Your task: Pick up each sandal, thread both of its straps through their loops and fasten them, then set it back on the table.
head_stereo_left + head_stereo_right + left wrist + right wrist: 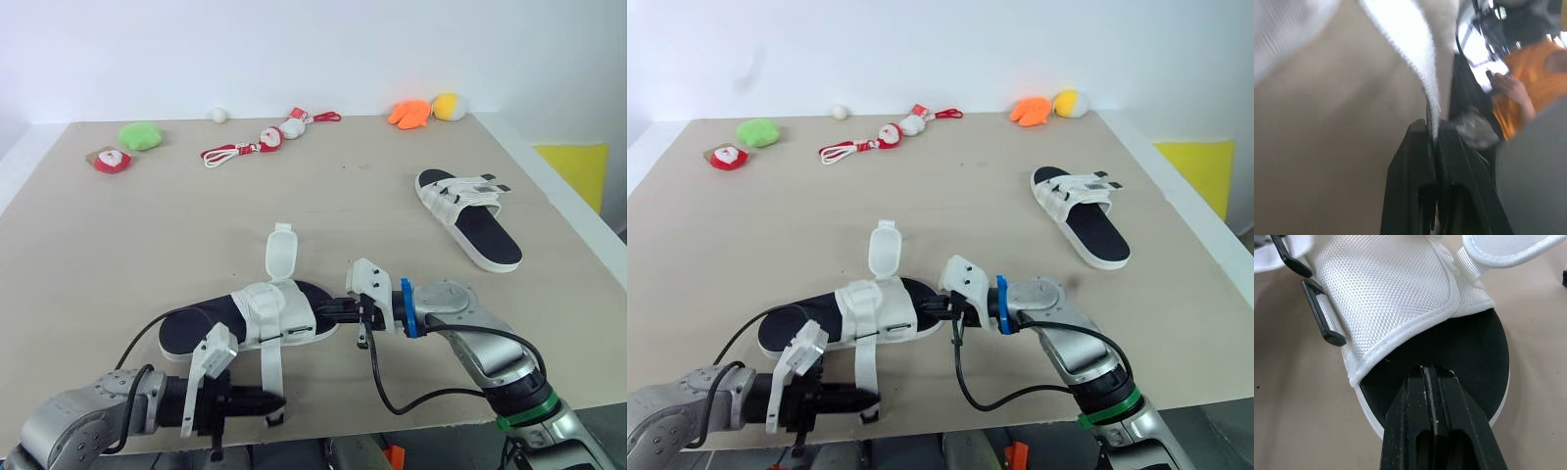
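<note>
Sandal (274, 313) is showing white woven mesh (1396, 289), black footbed (1474, 362); right wrist view is adding rigid black loops (1322, 318). Right gripper (1436, 373) is sitting clenched; left gripper (277, 399) is pinching a strap (271, 367).

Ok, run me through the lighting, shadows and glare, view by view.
Left eye view: soft even light, the far sandal casting only a faint shadow on the table. Right wrist view: the near sandal's mesh upper bright without glare, its footbed dark. Left wrist view: the strap nearly washed out white.
</note>
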`<action>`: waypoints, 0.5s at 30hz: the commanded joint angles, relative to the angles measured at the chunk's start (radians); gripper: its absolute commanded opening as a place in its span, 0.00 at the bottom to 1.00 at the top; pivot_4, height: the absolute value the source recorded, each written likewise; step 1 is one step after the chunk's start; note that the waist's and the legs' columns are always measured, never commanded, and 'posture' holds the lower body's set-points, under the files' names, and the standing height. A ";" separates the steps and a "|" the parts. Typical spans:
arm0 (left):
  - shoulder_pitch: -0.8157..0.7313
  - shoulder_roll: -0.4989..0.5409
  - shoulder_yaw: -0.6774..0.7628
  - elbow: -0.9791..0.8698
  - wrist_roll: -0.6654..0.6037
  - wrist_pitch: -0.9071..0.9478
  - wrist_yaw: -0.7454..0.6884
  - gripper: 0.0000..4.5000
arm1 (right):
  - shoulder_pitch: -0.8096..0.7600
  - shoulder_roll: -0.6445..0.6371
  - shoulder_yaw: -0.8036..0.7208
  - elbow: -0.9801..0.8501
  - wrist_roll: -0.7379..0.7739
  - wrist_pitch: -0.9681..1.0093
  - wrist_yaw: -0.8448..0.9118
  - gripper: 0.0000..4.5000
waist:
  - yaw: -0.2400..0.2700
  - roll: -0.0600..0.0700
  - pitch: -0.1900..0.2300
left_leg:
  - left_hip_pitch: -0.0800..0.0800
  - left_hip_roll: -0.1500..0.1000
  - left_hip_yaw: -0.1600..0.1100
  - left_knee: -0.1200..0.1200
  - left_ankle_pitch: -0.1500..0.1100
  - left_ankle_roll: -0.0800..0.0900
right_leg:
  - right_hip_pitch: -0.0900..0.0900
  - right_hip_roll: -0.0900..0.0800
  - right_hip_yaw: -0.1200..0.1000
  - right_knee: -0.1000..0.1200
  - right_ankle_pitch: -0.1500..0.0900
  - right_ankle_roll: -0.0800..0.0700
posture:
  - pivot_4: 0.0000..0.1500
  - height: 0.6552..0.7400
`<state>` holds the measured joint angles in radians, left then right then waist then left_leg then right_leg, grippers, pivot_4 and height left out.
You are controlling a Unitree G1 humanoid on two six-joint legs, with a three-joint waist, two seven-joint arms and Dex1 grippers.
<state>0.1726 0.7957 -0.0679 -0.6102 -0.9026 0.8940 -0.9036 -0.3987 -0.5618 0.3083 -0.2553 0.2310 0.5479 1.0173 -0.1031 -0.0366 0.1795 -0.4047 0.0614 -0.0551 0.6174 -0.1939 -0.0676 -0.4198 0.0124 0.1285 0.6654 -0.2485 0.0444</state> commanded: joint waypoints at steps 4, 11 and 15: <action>0.006 0.015 -0.022 -0.039 0.003 -0.018 -0.034 0.01 | 0.018 -0.013 0.041 0.005 -0.008 0.027 0.010 0.00 | 0.000 0.000 0.000 | 0.000 0.000 0.000 0.000 0.000 0.000 | 0.000 0.000 0.000 0.000 0.000 0.000 | 1.00 1.00; 0.019 0.006 -0.019 -0.044 0.045 -0.056 -0.008 0.07 | 0.014 -0.016 0.043 0.007 -0.009 0.025 0.016 0.00 | 0.000 0.000 0.000 | 0.000 0.000 0.000 0.000 0.000 0.000 | 0.000 0.000 0.000 0.000 0.000 0.000 | 1.00 1.00; 0.037 -0.008 0.005 -0.056 0.088 -0.114 0.020 0.43 | 0.020 -0.020 0.045 0.002 -0.008 0.026 0.019 0.00 | 0.000 0.000 0.000 | 0.000 0.000 0.000 0.000 0.000 0.000 | 0.000 0.000 0.000 0.000 0.000 0.000 | 1.00 1.00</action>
<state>0.2023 0.7919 -0.0829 -0.6334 -0.8296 0.8133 -0.8928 -0.4009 -0.5637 0.3095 -0.2552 0.2310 0.5479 1.0200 -0.1030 -0.0366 0.1795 -0.4048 0.0615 -0.0550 0.6174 -0.1940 -0.0679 -0.4199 0.0123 0.1285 0.6654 -0.2486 0.0442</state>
